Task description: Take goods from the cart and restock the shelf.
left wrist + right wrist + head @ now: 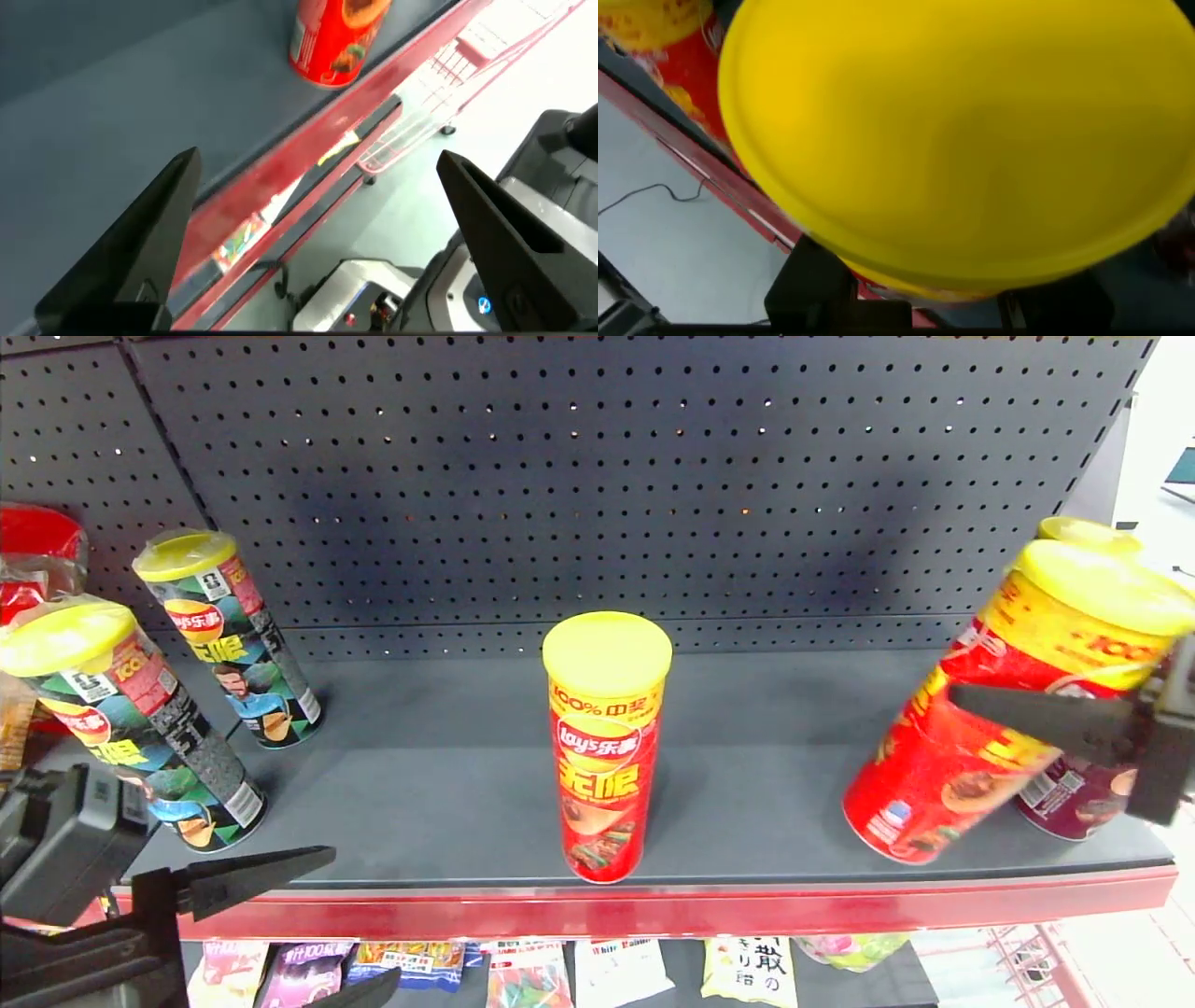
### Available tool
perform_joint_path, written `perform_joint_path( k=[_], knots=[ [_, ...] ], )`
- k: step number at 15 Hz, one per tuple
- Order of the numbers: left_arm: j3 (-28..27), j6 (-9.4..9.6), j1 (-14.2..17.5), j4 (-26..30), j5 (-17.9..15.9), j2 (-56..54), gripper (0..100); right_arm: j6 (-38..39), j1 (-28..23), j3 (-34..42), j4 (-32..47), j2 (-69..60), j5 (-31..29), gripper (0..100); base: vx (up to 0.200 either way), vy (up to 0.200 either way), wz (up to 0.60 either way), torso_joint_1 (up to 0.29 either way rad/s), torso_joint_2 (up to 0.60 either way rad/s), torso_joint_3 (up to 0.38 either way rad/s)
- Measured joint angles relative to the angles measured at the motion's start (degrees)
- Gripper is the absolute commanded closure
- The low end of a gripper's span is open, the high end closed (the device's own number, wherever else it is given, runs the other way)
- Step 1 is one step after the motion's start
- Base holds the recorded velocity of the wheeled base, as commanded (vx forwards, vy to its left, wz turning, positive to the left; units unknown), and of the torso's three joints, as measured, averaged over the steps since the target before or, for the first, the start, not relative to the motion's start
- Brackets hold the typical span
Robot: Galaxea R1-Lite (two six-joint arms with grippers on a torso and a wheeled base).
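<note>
Shelf [439, 784], right end: a tilted can [943, 765] is clamped by the right gripper [1055, 721], a maroon can [1074, 798] just behind. A red can [602, 756] is seen mid-shelf, green cans [233, 644] at left; the left gripper [359, 917] is held wide open, empty.

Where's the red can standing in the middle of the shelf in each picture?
Head view: red can, upright, mid-shelf.
Left wrist view: its bottom end, just behind the red shelf edge.
Right wrist view: probably the red can beside the held can.
Shared landmark: the red shelf edge.
</note>
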Motion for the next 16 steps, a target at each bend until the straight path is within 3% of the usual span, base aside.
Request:
perform_joint_path(
  k=[7, 12, 16],
  knots=[
    [-0.3, -0.02, 0.0, 3.8, 2.0, -7.2, 0, 0.0, 5.9, -21.2, -1.1, 23.3, 0.2, 100, 0.0, 0.0, 0.0, 0.0, 0.0, 0.0],
    [-0.4, -0.02, 0.0, 3.9, 2.0, -7.8, 0, 0.1, 9.1, -26.9, -7.1, 33.7, 0.2, 100, 0.0, 0.0, 0.0, 0.0, 0.0, 0.0],
    [-0.2, 0.05, 0.0, 3.9, 2.7, -7.8, 0, 0.0, 9.9, -28.9, -7.4, 38.0, 0.3, 100, 0.0, 0.0, 0.0, 0.0, 0.0, 0.0]
  ],
)
